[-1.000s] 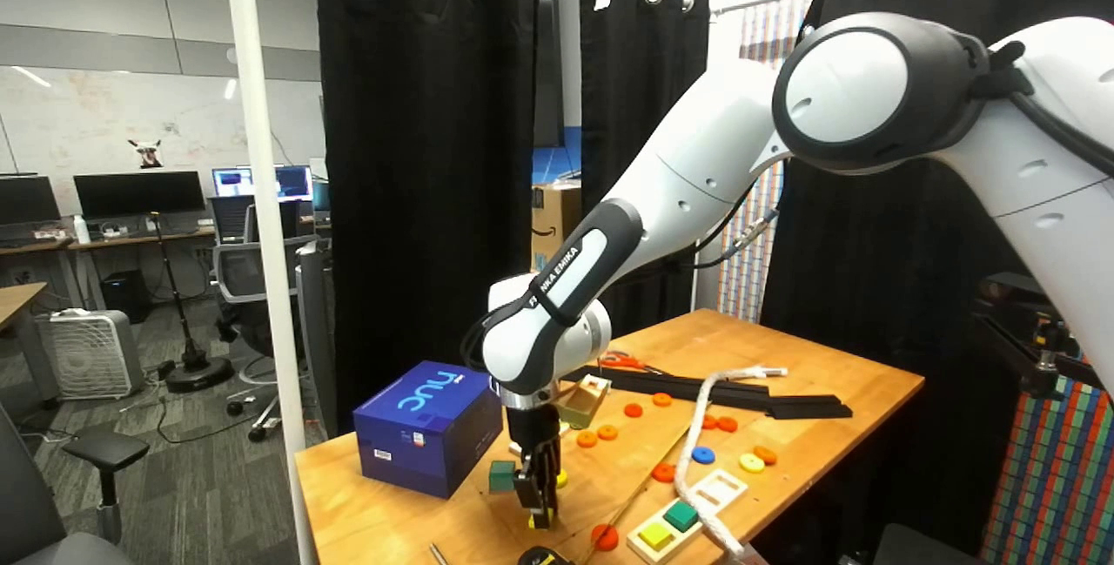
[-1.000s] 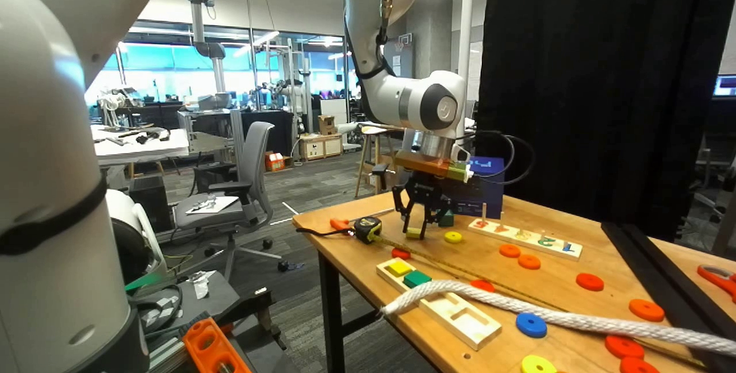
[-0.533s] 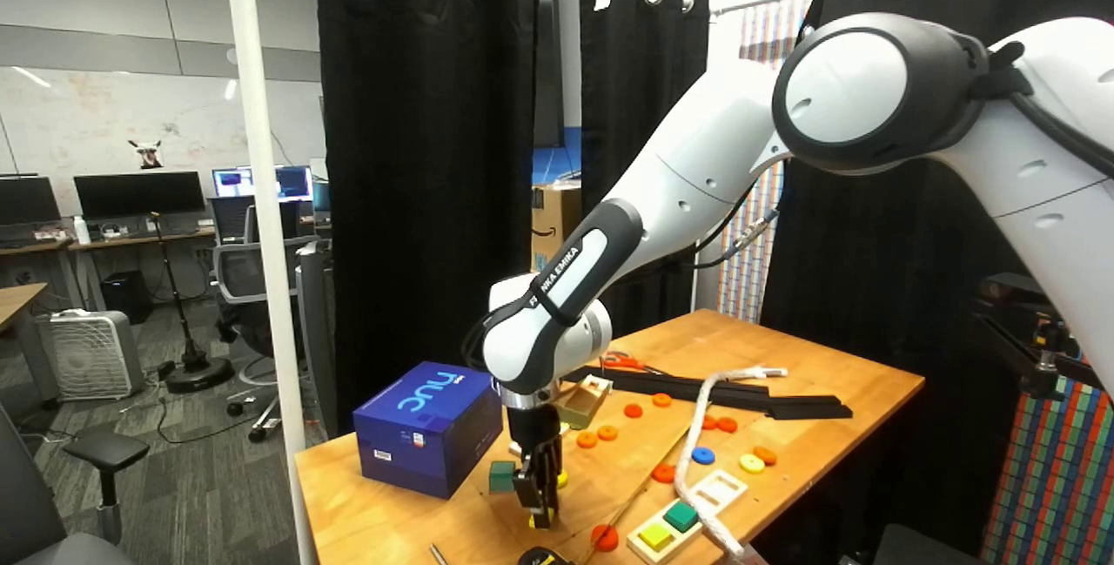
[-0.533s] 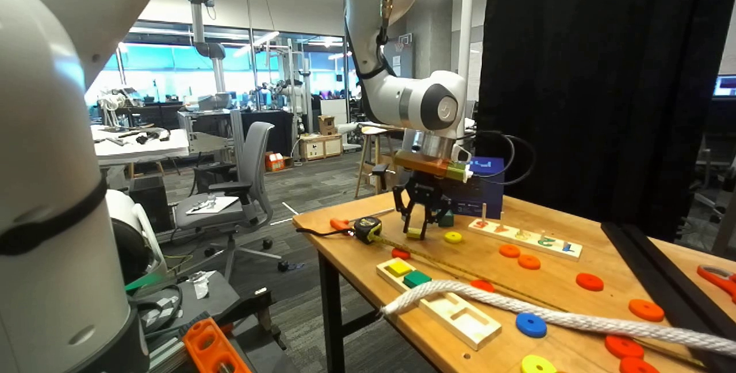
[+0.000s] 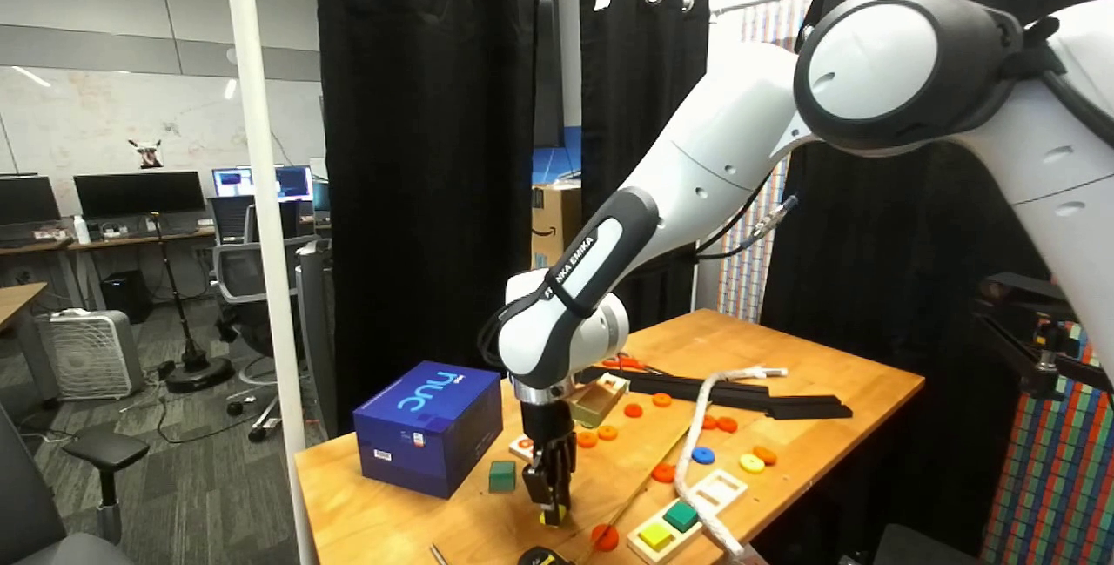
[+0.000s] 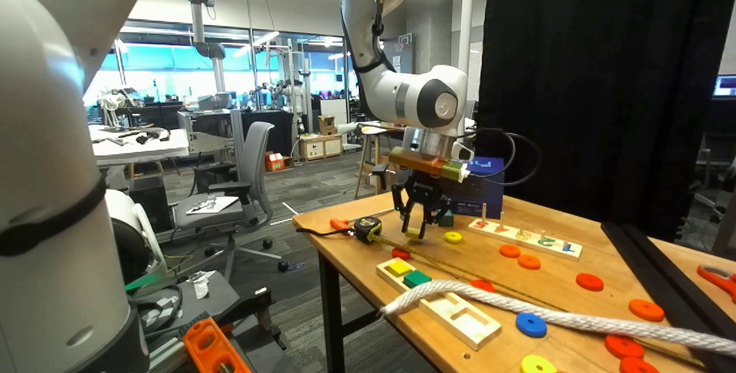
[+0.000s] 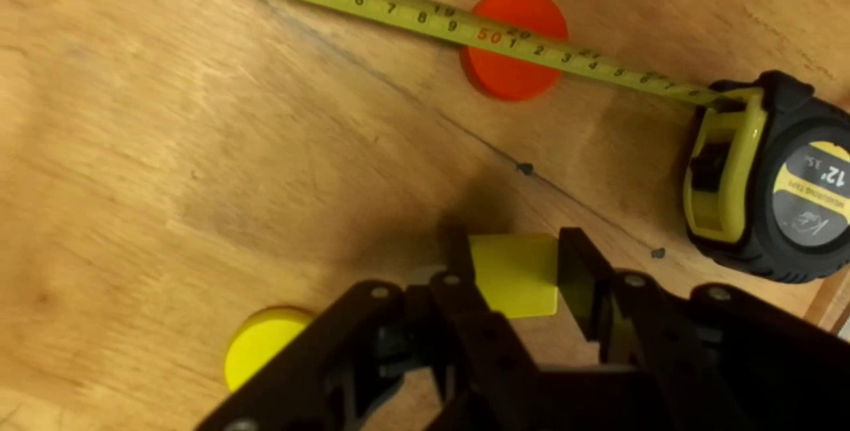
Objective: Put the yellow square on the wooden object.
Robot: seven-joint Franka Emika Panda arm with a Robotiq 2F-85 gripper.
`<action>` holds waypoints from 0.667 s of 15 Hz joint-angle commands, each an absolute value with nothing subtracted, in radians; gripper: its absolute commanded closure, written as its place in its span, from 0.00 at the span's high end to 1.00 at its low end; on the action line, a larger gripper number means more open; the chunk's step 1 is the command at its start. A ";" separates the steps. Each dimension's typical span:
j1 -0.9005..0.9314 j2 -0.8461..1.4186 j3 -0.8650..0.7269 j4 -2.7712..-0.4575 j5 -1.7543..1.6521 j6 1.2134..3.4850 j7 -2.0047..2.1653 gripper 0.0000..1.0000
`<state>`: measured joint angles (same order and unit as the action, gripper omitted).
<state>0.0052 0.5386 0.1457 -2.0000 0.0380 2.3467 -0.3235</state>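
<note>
Hangs arched over the table [image 5: 757, 339], slanting downward, and points the claw [image 6: 414, 234] nearly straight down. Pinches the yellow square [image 7: 514, 278] from both sides, low over the table; cannot tell whether touching it. Has the tape measure [image 7: 770, 178] near the claw on one side, toward a table corner, and the yellow disc [image 7: 262, 344] on the opposite side. In the wrist view, has wood between square and red disc [image 7: 511, 76]. Past the tape blade [image 7: 392, 4], faces the slotted board [image 6: 485, 330] by the table's edge. Away from that board, has the green block [image 5: 502, 476] near, the blue box [image 5: 426, 430] farther.
</note>
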 commanded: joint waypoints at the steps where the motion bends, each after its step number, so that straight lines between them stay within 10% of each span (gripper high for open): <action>1: -0.016 0.435 0.150 -2.136 0.086 2.425 -0.299 0.25; 10: -0.055 0.282 0.114 -2.340 0.165 2.594 -0.217 0.25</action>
<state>-0.0499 0.3632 0.1229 -2.2637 0.1306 2.5365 -0.2496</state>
